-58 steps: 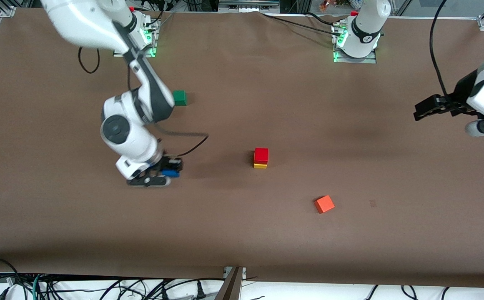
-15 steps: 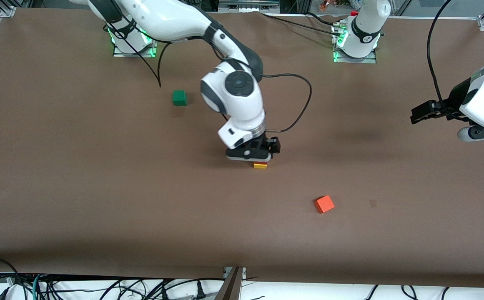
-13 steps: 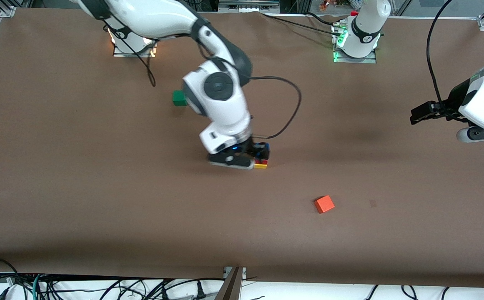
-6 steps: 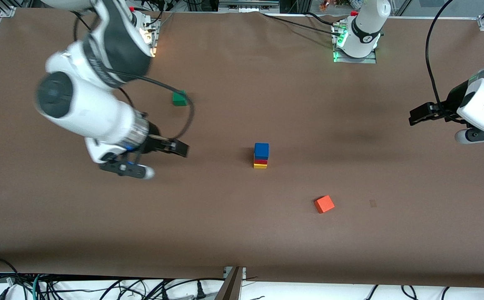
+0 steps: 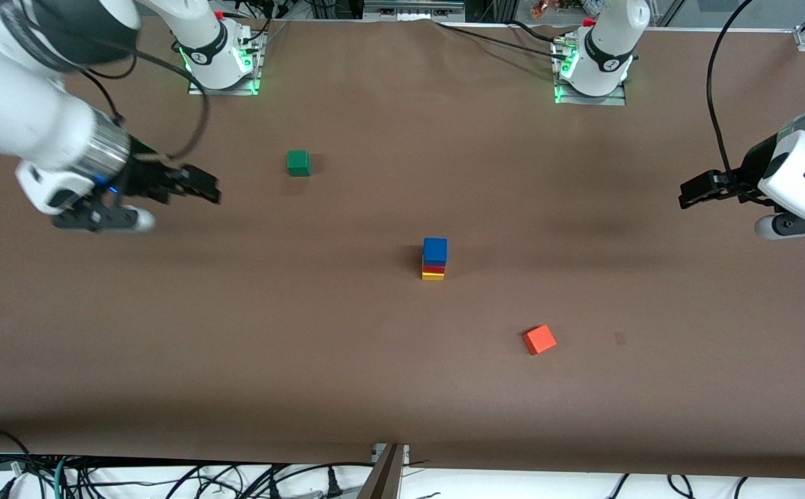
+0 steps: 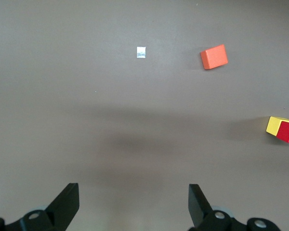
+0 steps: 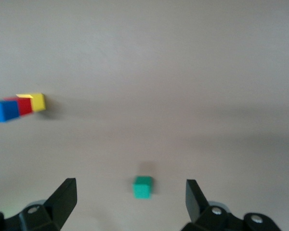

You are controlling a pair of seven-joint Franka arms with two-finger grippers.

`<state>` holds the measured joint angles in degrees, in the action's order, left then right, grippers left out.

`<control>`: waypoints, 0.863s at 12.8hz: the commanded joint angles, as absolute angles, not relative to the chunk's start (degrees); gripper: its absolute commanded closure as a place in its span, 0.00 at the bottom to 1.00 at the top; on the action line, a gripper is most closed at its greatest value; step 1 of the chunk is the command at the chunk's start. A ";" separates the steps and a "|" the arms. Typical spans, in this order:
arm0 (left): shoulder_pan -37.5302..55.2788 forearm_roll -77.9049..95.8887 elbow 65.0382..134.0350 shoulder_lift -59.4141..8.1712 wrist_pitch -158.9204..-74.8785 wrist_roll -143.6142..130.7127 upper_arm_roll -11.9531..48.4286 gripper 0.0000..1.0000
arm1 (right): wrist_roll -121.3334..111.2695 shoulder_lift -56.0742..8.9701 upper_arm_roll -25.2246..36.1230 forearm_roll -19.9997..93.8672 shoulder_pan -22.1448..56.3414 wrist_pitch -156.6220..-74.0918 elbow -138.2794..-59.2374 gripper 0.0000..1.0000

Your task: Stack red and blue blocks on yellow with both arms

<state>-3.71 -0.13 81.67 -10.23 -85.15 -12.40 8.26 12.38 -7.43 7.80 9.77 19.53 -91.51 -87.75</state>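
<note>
Blue block now tops red block on yellow, mid-table; my right gripper has swung away released, left gripper waits, spread wide. Stack looks complete.

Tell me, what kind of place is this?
Probably a robotics lab: two white arms bolted to a brown-covered table, small coloured cubes like the blue block, and loose cables along the edge.

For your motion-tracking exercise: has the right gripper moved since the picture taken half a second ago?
Yes. The right gripper, open and empty, has drawn away from the blue cube toward the right arm's end of the table, past the green cube.
</note>
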 commanded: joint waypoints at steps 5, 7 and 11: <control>-3.78 0.62 79.98 -10.99 -84.64 -11.43 8.09 0.00 | 5.98 -2.28 8.79 1.14 19.86 -89.21 -91.93 0.00; -3.78 0.62 79.98 -10.99 -84.64 -11.43 8.09 0.00 | 4.23 -2.55 8.88 1.14 19.78 -89.30 -91.06 0.00; -3.69 0.70 79.63 -11.25 -84.64 -11.43 8.09 0.00 | 3.87 -2.99 8.88 1.23 19.78 -89.47 -89.56 0.00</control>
<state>-3.74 -0.13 81.63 -10.33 -85.15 -12.40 8.24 4.77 -3.27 8.75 1.84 19.64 -89.52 -90.30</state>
